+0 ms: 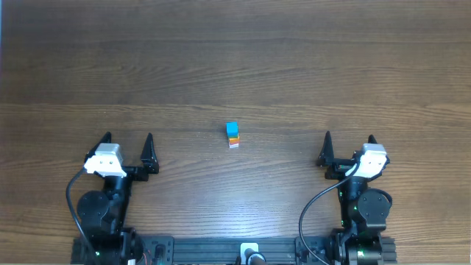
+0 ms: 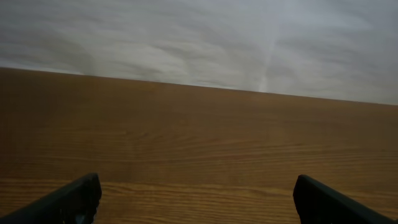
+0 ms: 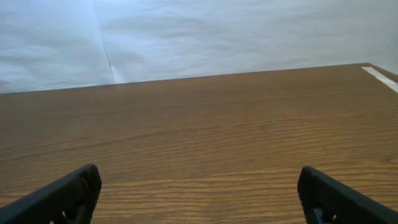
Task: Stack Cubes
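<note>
You see a small cube stack (image 1: pixel 232 135), blue cube (image 1: pixel 232 128) on top, standing upright mid-table (image 1: pixel 235 59), between your two arms. The left gripper (image 1: pixel 128 140) and right gripper (image 1: pixel 349 140) are both spread wide and empty (parked near their bases). Each sits well apart from the stack, neither clearly nearer.

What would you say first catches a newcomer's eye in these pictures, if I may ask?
A small stack of coloured cubes stands alone near the middle of the brown wooden table, a blue cube on top of an orange cube. The black left gripper and black right gripper flank it, one on each side, near their bases, both open and holding nothing.
</note>
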Controlling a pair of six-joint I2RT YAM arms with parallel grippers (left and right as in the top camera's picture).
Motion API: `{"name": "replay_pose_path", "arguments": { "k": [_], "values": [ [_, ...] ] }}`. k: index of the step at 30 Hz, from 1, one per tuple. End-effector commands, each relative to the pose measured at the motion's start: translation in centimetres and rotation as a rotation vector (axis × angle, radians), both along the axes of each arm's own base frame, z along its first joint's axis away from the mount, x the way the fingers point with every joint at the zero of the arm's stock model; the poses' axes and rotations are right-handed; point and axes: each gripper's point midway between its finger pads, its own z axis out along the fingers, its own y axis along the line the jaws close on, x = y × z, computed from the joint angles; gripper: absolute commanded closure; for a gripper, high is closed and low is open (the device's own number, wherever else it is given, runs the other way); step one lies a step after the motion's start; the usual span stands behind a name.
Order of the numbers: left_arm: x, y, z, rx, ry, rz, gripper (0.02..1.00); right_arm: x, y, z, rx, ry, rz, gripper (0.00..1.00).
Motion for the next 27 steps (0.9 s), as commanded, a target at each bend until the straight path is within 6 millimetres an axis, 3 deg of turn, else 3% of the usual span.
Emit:
{"name": "replay_pose_path", "arguments": {
  "k": [1,13,27],
  "values": [
    [0.0,-0.1,0.0,0.014,-0.006,-0.009,0.018,0.1,0.0,-0.8,-0.036,0.030,0.009,0.007],
    [0.0,-0.1,0.0,0.014,-0.006,-0.009,0.018,0.4,-0.2,-3.2,-0.065,0.138,0.000,0.007],
    [0.0,-0.1,0.0,0.014,-0.006,-0.009,0.018,0.4,-0.2,-3.6,-0.064,0.152,0.001,0.009]
  ]
}}
